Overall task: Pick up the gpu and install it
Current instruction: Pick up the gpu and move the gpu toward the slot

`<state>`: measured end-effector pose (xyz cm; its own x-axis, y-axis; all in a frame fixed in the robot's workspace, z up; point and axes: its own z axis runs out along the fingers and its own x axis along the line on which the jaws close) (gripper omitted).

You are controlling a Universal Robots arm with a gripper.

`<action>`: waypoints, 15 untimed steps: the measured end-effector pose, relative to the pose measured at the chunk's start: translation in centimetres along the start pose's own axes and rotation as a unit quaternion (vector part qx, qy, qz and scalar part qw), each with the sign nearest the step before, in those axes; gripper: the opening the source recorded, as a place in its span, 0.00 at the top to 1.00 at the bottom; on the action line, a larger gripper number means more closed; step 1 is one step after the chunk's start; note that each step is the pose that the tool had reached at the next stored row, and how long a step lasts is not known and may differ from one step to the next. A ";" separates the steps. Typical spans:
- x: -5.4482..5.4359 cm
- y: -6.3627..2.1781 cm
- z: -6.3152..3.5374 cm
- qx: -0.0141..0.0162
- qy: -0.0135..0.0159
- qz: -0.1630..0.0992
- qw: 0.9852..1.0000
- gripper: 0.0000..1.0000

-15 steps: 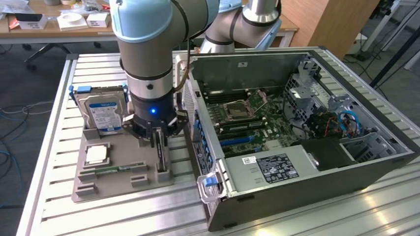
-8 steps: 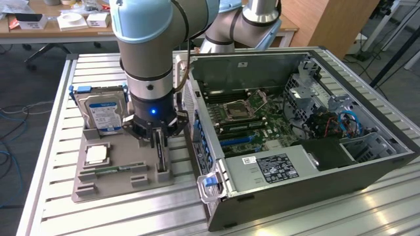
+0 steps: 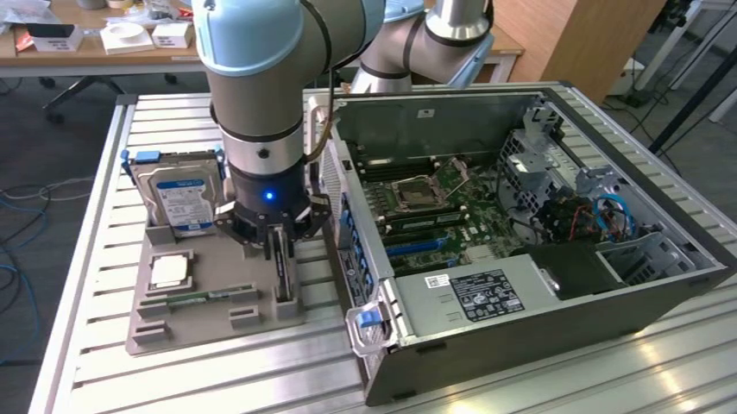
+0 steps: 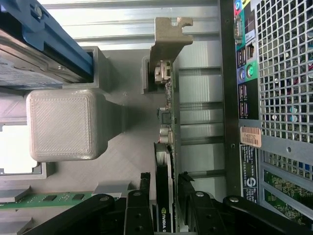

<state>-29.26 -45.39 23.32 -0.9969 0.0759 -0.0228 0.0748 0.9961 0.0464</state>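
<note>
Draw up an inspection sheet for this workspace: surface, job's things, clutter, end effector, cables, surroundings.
Surface: slatted metal table carrying a grey fixture tray.
Job's things: gpu stands on edge in a tray slot, beside the open computer case. It is not yet installed.
Clutter: hard drive propped at the tray's back; green memory stick and pale square chip lie in the tray.
End effector: down over the gpu's upper edge; whether it grips cannot be judged.
Cables: blue cables inside the case; loose ones on the floor.
Surroundings: wooden desk with white boxes behind.
</note>
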 end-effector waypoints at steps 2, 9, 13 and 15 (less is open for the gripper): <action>0.0 0.00 0.00 0.000 0.000 0.000 1.000 0.64; 0.0 0.00 0.00 0.000 0.000 0.000 1.000 0.74; 0.0 0.00 0.00 0.000 0.000 0.000 1.000 0.74; 0.0 0.00 0.00 0.000 0.000 0.000 1.000 0.74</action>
<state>-29.26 -45.39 23.31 -0.9968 0.0760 -0.0228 0.0749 0.9961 0.0463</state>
